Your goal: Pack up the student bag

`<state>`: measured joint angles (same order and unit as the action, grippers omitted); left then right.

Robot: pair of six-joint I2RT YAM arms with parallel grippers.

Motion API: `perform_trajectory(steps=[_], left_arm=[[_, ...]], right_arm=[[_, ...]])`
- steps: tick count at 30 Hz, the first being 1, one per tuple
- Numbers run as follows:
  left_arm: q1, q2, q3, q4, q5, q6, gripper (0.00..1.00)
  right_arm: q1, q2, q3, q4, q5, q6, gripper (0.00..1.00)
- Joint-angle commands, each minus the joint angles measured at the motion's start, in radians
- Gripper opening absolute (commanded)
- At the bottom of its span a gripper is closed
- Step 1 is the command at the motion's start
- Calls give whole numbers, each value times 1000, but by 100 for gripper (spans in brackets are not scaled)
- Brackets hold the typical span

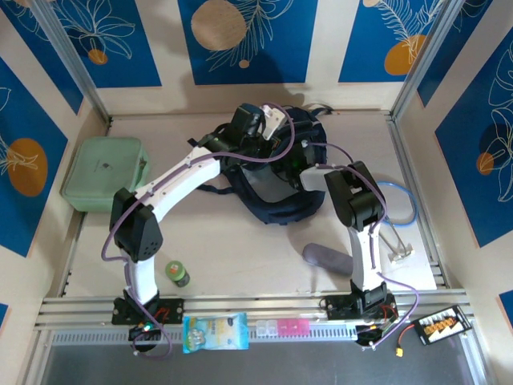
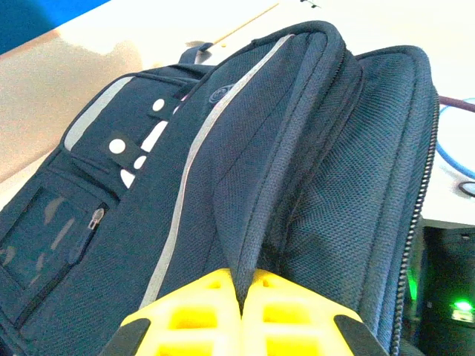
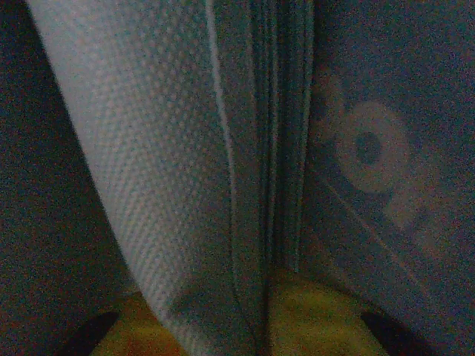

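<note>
Your student bag point(image 1: 280, 210) lies at the far middle of the table point(image 1: 240, 249). The left gripper point(image 2: 241, 285) is pinched shut on its rim fabric, holding the mouth up. The right gripper point(image 3: 260, 297) is releasing a pale notebook point(image 3: 171, 148) inside. If the fabric slips, the opening likely collapses and jams the notebook.

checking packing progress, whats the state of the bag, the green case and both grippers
student bag: main compartment unzipped, held open
left gripper: shut on the bag's opening edge
right gripper: inside the bag, releasing what looks like a book
mint green case: closed
</note>
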<state>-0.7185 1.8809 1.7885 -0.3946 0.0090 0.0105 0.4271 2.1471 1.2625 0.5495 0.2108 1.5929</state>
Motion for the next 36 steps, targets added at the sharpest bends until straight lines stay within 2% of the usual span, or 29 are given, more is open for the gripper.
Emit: perform_trajectory(steps=[1, 4, 7, 9, 16, 21, 23, 29, 33, 34, 36], left_arm=[[-22, -84, 57, 95, 80, -29, 0], [-22, -83, 57, 93, 67, -30, 0], [-22, -84, 57, 85, 47, -33, 0], [-22, -83, 57, 85, 59, -39, 0], [-21, -73, 55, 99, 51, -48, 0], [-22, -68, 53, 104, 42, -42, 0], [-20, -69, 48, 107, 41, -40, 0], [-19, -78, -10, 104, 52, -33, 0], [-19, -93, -87, 88, 59, -48, 0], [-21, -97, -108, 84, 69, -54, 3], [-21, -103, -142, 72, 113, -59, 19]], right_arm=[[1, 35, 51, -46, -22, 69, 19], [-3, 49, 97, -133, -40, 75, 23], [-12, 24, 80, -144, -77, 64, 44], [-21, -24, 34, -182, -91, 97, 51], [-39, -230, -198, -171, -118, 147, 51], [-43, -393, -350, -187, -100, 141, 36], [-44, -450, -405, -204, -99, 135, 34], [-91, -676, -514, -347, -42, 13, 36], [-118, -873, -557, -558, 81, -83, 45], [-121, -910, -572, -594, 108, -95, 46], [-145, -984, -607, -652, 135, -125, 47]])
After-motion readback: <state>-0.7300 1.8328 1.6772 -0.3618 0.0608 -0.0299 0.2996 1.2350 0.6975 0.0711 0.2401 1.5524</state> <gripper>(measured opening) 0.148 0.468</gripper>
